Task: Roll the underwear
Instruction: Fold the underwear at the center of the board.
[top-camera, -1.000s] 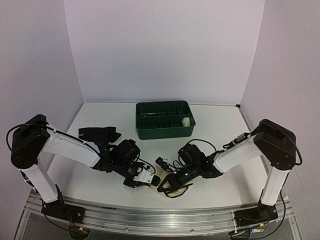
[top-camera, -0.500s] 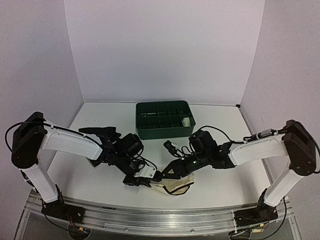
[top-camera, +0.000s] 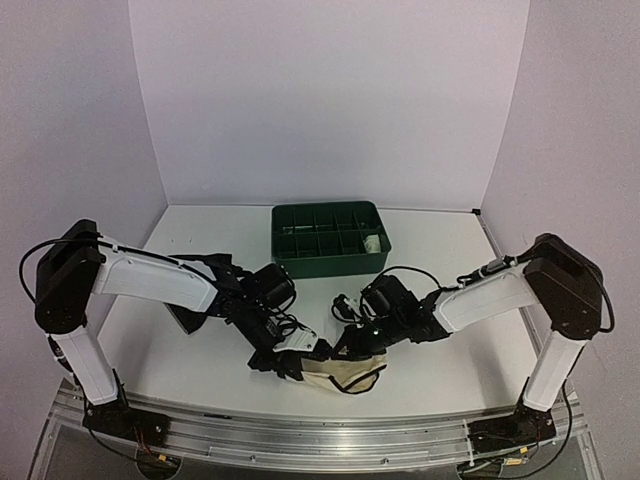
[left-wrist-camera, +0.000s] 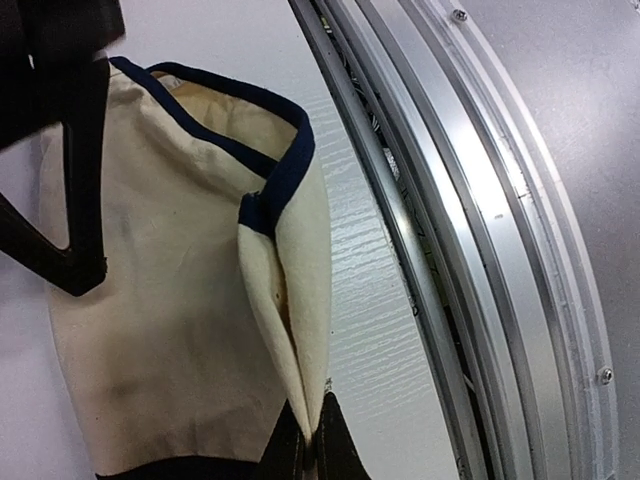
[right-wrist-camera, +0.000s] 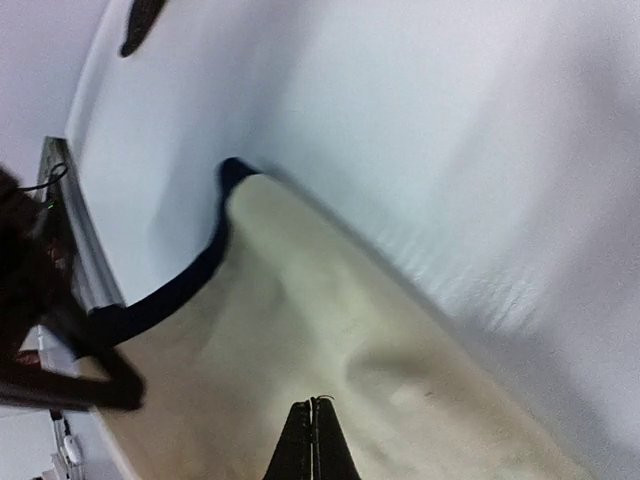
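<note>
**Left gripper** (left-wrist-camera: 310, 447): fingers pressed together, pinching a raised fold of the cream cloth underwear with dark navy edging (left-wrist-camera: 170, 300). The rest of the garment spreads ahead of the fingertips and to one side of them. Its navy-bound edge (left-wrist-camera: 285, 170) curves round at the far end of the pinched fold.

**Right gripper** (right-wrist-camera: 313, 440): fingers pressed together with the tips closed on the surface of the same cream underwear. A soft ridge of cloth runs up to the tips. The dark edging (right-wrist-camera: 170, 290) lies ahead of this gripper, towards the left gripper's side.

**Relation:** in the overhead view the two grippers sit close together, facing each other over the garment. The cream underwear lies flat on the white table (top-camera: 440, 370), partly beneath both.

**Surroundings:** a ribbed aluminium rail (left-wrist-camera: 480, 200) runs just beside the left gripper, along the table's near edge. A dark green compartmented plastic tray (top-camera: 330, 264) stands well beyond both grippers. A pale mint-white cloth roll (top-camera: 372, 243) sits in one of its compartments on the right arm's side.
</note>
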